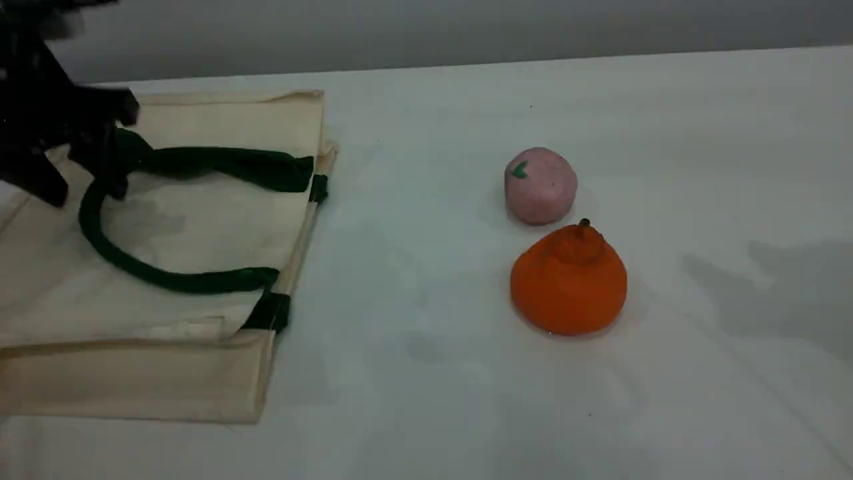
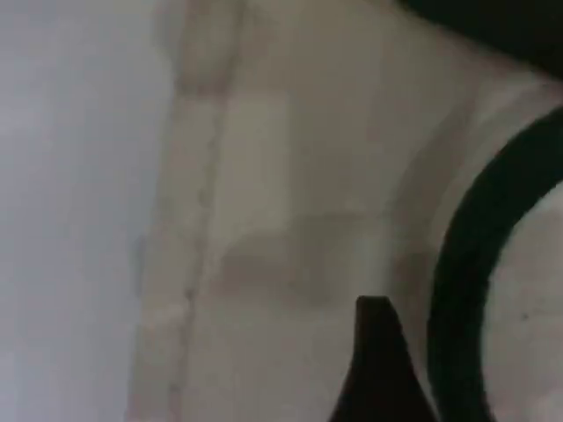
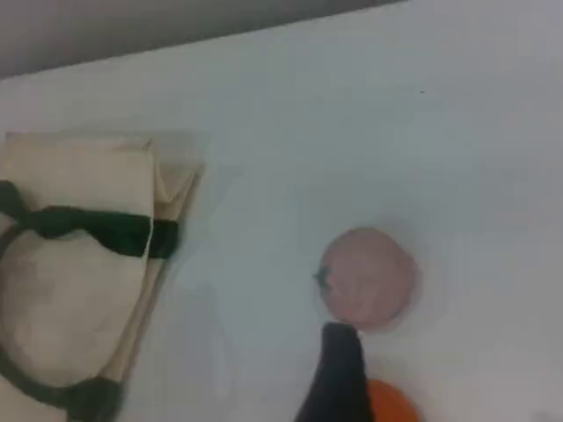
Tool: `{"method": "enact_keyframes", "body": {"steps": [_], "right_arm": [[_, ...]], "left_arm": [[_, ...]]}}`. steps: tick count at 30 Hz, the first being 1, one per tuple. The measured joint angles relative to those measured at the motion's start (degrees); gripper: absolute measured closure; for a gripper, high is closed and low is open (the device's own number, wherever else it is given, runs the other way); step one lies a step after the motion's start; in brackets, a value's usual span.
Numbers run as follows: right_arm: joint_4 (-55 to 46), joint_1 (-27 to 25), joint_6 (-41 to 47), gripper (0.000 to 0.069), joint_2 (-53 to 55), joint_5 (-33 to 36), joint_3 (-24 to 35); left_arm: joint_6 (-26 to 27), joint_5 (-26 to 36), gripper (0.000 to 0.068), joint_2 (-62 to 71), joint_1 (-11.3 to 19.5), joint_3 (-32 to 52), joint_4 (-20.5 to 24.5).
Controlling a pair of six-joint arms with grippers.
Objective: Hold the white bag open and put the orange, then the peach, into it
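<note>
A: White tabletop (image 1: 426, 400) fills the view, with a grey wall behind. Where is the white bag (image 1: 166, 220)?

B: Flat on the table's left side, its mouth toward the middle, with 2 dark green handles (image 1: 133, 267) lying on top.

A: And the left gripper (image 1: 73, 167)?

B: Low over the bag by the handles' far ends, fingers spread wide with nothing between them. Its wrist view shows 1 fingertip (image 2: 380, 369) just beside a handle's curve.

A: The fruit?

B: The peach (image 1: 540, 185) and the orange (image 1: 568, 280) sit on the table right of the bag, well apart from it, the orange nearer the camera and almost touching the peach.

A: Right gripper (image 3: 339, 378)?

B: Only 1 dark fingertip shows, above the 2 fruits; its fingers stand wide, holding nothing.
</note>
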Motion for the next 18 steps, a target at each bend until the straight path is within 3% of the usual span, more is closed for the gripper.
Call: {"method": "enact_keyframes", "body": {"steps": [6, 9, 12, 16, 18], "right_arm": [[0.0, 0.0, -0.18, 0.0157, 0.0, -0.11, 0.0], [0.0, 0.0, -0.18, 0.0157, 0.0, -0.11, 0.0], [0.0, 0.0, -0.18, 0.0157, 0.0, -0.11, 0.0], [0.0, 0.0, -0.18, 0.0157, 0.0, -0.11, 0.0], [0.0, 0.0, -0.18, 0.0157, 0.0, -0.11, 0.0]], "left_arm": [[-0.11, -0.08, 0.0241, 3.81, -0.17, 0.0, 0.37], [-0.11, -0.02, 0.0275, 4.16, -0.17, 0.0, 0.37], [0.02, -1.09, 0.0382, 4.2, -0.17, 0.0, 0.37], [0.02, -2.29, 0.0598, 4.2, -0.17, 0.0, 0.37], [0.02, -3.03, 0.0615, 4.2, -0.17, 0.0, 0.37]]}}
